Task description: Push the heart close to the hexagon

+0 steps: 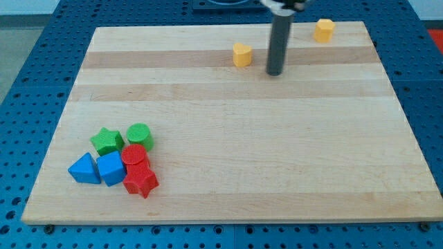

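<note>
A yellow heart block [241, 54] sits near the view's top, a little right of centre on the wooden board [228, 200]. A yellow hexagon block [323, 30] sits near the board's top right corner. My tip [275, 72] rests on the board just right of the heart and slightly below it, with a small gap between them. The tip lies down and to the left of the hexagon. The rod rises straight up out of the view's top.
A cluster of blocks sits at the view's bottom left: a green star [106, 140], a green cylinder [138, 135], a blue triangle [84, 169], a blue cube [110, 168], a red cylinder [134, 155] and a red star [140, 181].
</note>
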{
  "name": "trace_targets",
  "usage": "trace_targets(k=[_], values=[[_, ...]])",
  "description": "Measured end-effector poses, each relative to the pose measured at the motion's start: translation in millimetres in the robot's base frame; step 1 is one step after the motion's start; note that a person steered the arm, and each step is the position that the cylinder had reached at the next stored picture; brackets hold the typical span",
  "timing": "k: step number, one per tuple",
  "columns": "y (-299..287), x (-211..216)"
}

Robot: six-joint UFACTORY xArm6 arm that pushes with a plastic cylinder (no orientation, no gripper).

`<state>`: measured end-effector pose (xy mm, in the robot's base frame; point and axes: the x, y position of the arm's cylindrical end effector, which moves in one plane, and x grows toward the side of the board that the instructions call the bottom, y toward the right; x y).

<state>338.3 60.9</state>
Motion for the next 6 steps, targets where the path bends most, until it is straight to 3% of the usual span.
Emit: trace_targets(k=[2, 4, 6], values=[[-83, -2], [-77, -38], [-17, -46]])
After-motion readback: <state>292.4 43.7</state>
